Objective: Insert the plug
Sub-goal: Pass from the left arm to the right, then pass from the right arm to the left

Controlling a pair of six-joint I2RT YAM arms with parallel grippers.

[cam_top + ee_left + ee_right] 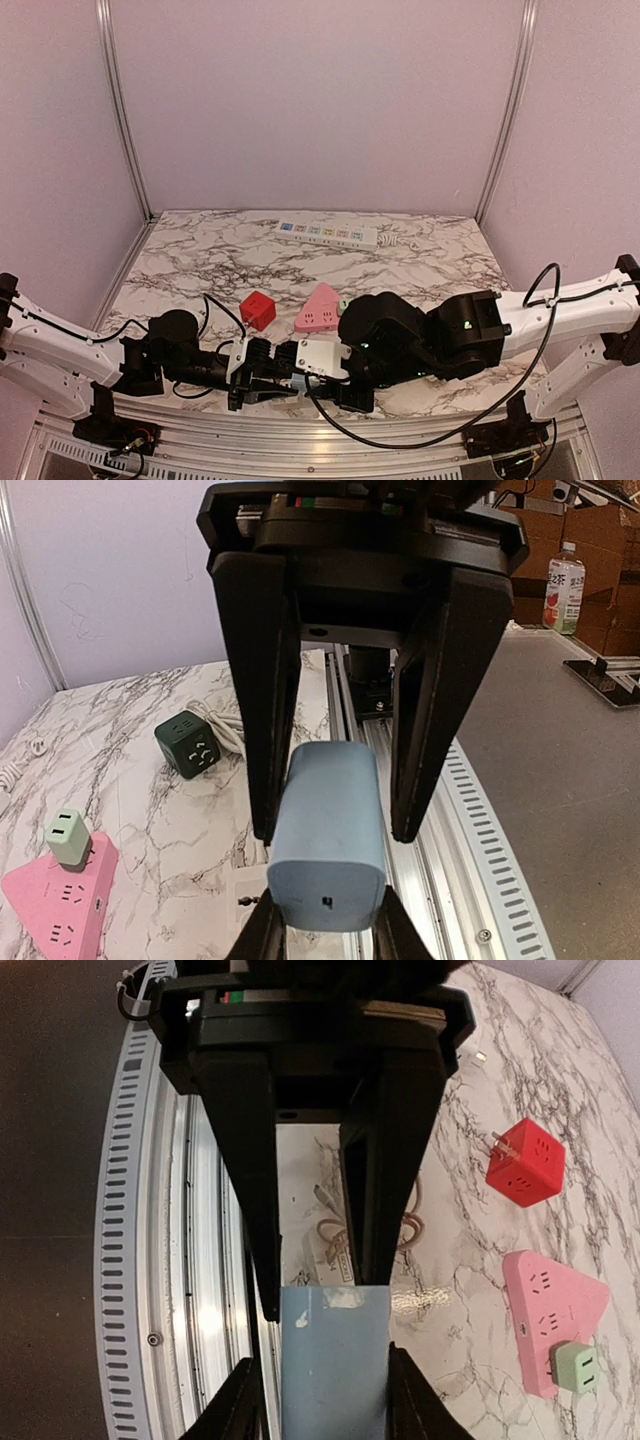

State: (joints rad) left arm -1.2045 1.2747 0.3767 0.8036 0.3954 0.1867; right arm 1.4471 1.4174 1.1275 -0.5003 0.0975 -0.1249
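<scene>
The plug [328,830] is a pale blue rounded block, held in the air over the table's near edge. My left gripper [325,910] is shut on its near end, both fingers pressed to its sides. My right gripper [322,1360] faces the left one and straddles the plug's [333,1360] other end. Its jaws are still open, one finger at the plug's side and a thin gap at the other. In the top view the two grippers meet nose to nose, left [268,370] and right [292,362], and the plug is mostly hidden between them.
A pink triangular socket block [320,310] carrying a light green adapter [68,837] lies just beyond the grippers. Beside it are a red cube [257,310] and a dark green cube [188,743]. A white power strip [328,234] lies at the back. A coiled cable [340,1230] lies under the grippers.
</scene>
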